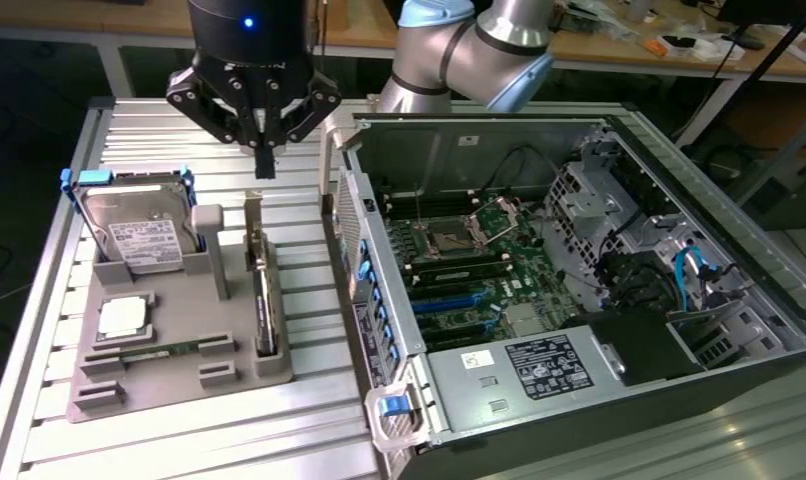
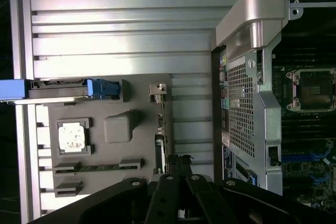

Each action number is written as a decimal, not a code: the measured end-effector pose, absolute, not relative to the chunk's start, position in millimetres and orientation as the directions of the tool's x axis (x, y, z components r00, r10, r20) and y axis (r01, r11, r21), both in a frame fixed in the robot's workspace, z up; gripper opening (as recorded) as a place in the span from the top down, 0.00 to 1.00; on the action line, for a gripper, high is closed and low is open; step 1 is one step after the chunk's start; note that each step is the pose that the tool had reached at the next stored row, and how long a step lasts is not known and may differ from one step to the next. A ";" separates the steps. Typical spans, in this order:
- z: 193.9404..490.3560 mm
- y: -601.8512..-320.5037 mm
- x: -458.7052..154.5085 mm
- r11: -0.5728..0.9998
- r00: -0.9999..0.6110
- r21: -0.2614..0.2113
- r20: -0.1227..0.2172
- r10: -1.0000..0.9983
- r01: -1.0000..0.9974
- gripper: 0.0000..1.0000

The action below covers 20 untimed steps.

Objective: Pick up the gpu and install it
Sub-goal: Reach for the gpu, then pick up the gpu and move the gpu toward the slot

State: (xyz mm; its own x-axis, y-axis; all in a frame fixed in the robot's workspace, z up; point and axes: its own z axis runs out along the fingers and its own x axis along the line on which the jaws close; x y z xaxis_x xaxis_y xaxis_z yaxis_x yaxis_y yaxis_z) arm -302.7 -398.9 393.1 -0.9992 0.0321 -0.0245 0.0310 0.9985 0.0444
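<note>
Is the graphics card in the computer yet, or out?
Out: the gpu stands on edge in the grey holder on the table, beside the computer case.

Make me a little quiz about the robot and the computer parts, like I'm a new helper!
1. True or false: the gripper is holding the graphics card.
2. Pick one: where is the hard drive? A) standing in the grey tray. B) in the gripper. C) on the floor.
3. What colour is the frame around the hard drive?

Key:
1. False. The gripper is shut on nothing and hangs above the card, which stands on its edge in the tray.
2. A.
3. Blue.
</note>
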 end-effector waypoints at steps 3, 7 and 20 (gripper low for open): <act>393.1 -398.9 -306.2 0.999 -0.999 0.044 -0.025 0.031 0.030 0.89; 393.0 -398.9 -309.9 0.999 -0.999 0.044 -0.025 0.029 0.028 0.89; 393.1 -399.0 -310.0 0.999 -0.999 0.044 -0.024 0.029 0.028 0.89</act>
State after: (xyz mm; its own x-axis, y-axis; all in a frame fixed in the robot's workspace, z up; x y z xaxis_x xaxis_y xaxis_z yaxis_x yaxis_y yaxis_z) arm -310.0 -399.0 393.1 -0.9993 0.0292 -0.0245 0.0281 0.9986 0.0444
